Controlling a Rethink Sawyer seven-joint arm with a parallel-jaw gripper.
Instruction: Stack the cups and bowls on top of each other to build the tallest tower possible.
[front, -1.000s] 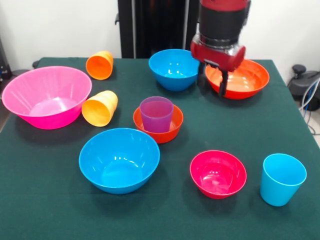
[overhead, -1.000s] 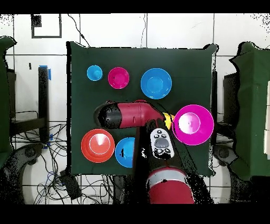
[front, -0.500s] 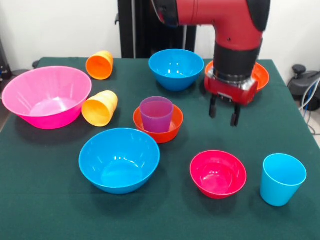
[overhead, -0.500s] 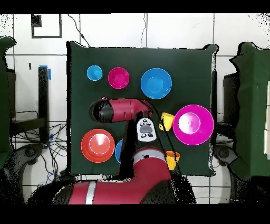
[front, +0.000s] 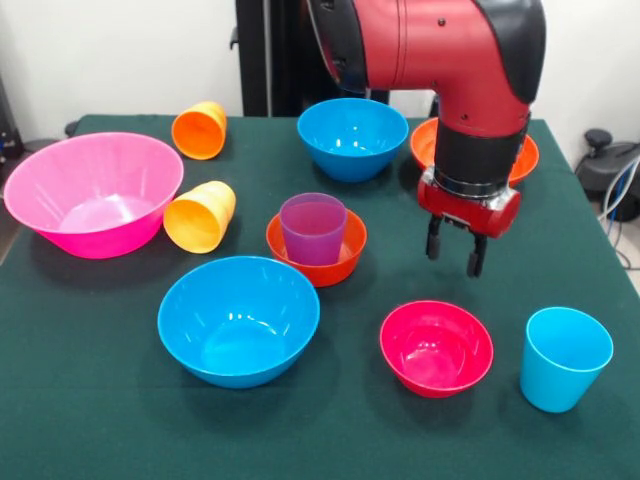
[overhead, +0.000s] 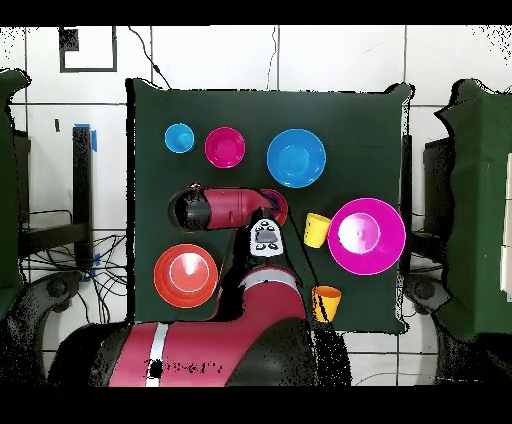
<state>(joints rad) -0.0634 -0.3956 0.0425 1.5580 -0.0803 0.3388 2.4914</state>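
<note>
Your gripper (front: 456, 252): jaws spread, nothing held, hangs above table. Small magenta bowl (front: 436, 347) sits directly below it in frame, slightly left; light blue cup (front: 564, 358) lower right.

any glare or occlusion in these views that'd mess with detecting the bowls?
Front view: small specular highlights inside the near blue bowl and the magenta bowl; the arm covers part of the orange-red bowl. Overhead view: the arm hides the far blue bowl and most of the purple cup; soft, even light, faint shadows.
</note>
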